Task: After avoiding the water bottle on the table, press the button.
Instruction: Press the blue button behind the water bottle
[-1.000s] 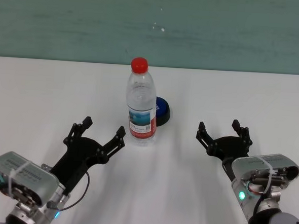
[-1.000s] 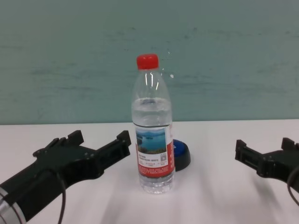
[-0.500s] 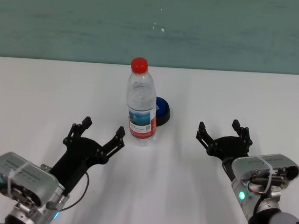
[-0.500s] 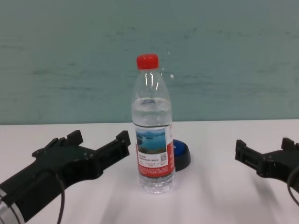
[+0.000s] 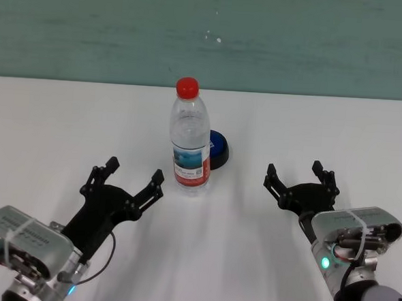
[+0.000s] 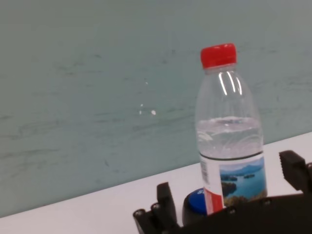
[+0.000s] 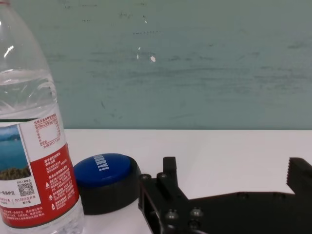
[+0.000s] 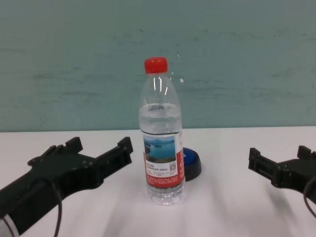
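The water bottle (image 5: 189, 144) stands upright mid-table, clear with a red cap; it also shows in the chest view (image 8: 161, 136), the left wrist view (image 6: 230, 136) and the right wrist view (image 7: 34, 141). The blue button (image 5: 218, 149) on its black base sits just behind and right of the bottle, partly hidden by it (image 8: 190, 162) (image 6: 197, 207) (image 7: 106, 179). My left gripper (image 5: 132, 176) is open and empty, near and left of the bottle (image 8: 98, 147). My right gripper (image 5: 302, 177) is open and empty, to the right of the button (image 8: 279, 158).
The white table (image 5: 66, 128) runs back to a teal wall (image 5: 296, 40). Nothing else stands on it.
My left gripper has shifted slightly left and back toward me, away from the bottle. The right arm, bottle and button have not moved.
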Available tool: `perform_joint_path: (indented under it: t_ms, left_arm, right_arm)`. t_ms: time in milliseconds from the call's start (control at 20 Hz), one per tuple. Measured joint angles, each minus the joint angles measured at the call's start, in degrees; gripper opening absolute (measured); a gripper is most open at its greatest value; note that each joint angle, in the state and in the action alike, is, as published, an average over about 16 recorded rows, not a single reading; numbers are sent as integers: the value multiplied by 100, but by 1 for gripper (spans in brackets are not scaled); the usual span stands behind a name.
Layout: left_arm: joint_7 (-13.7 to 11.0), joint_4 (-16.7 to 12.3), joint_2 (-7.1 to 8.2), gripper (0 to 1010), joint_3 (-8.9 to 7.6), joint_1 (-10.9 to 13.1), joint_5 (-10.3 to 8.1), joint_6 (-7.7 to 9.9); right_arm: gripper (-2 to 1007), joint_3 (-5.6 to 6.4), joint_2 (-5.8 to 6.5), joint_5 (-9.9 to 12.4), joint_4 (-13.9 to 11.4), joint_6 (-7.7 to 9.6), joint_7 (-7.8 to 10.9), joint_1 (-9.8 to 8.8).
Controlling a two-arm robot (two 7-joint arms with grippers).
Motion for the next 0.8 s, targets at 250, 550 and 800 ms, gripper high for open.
perform_joint_path:
  t_ms: [250, 550, 800]
  left_arm:
    - [12, -38, 7, 1010, -46, 47, -21, -2]
    - [32, -92, 15, 1010, -115, 111, -47, 1]
    - [53, -126, 16, 1010, -175, 154, -60, 1]
  right_arm:
    - [1004, 0, 0, 0, 0, 0, 0, 0]
    - [1004, 0, 0, 0, 0, 0, 0, 0]
    - [1004, 0, 0, 0, 0, 0, 0, 0]
